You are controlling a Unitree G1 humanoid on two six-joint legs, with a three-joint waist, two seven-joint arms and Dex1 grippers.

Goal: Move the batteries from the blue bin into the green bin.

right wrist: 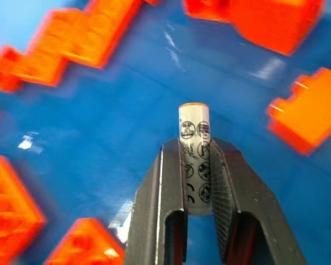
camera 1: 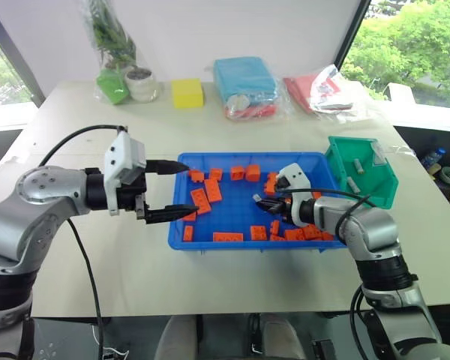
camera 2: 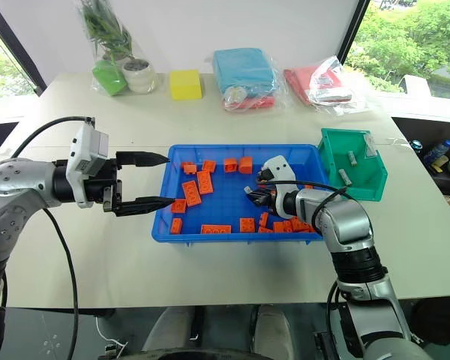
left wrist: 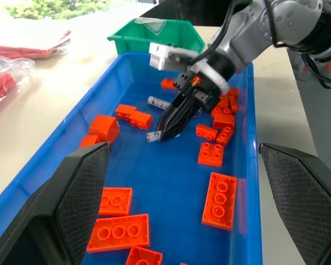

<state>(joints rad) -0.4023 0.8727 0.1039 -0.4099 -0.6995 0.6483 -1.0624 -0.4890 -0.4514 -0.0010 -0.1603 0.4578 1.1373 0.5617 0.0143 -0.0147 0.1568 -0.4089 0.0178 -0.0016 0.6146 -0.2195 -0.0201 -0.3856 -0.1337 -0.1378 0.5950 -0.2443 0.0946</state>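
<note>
The blue bin (camera 1: 247, 157) lies mid-table, strewn with orange bricks (camera 1: 205, 200). My right gripper (right wrist: 194, 144) is down inside it, shut on a silver-grey battery (right wrist: 193, 118) whose end sticks out past the fingertips. From the left wrist view, that held battery (left wrist: 152, 136) sits just above the bin floor, and a second battery (left wrist: 157, 102) lies loose behind it. The green bin (camera 1: 375, 184) stands against the blue bin's right end, with two batteries (camera 1: 353, 183) inside. My left gripper (camera 1: 193, 189) hovers open over the blue bin's left rim, holding nothing.
Along the table's far edge are a bagged plant (camera 1: 114, 45), a yellow block (camera 1: 187, 93), a light-blue packet (camera 1: 244, 79) and a red bagged packet (camera 1: 322, 90). Bare tabletop (camera 1: 232, 281) runs in front of the blue bin.
</note>
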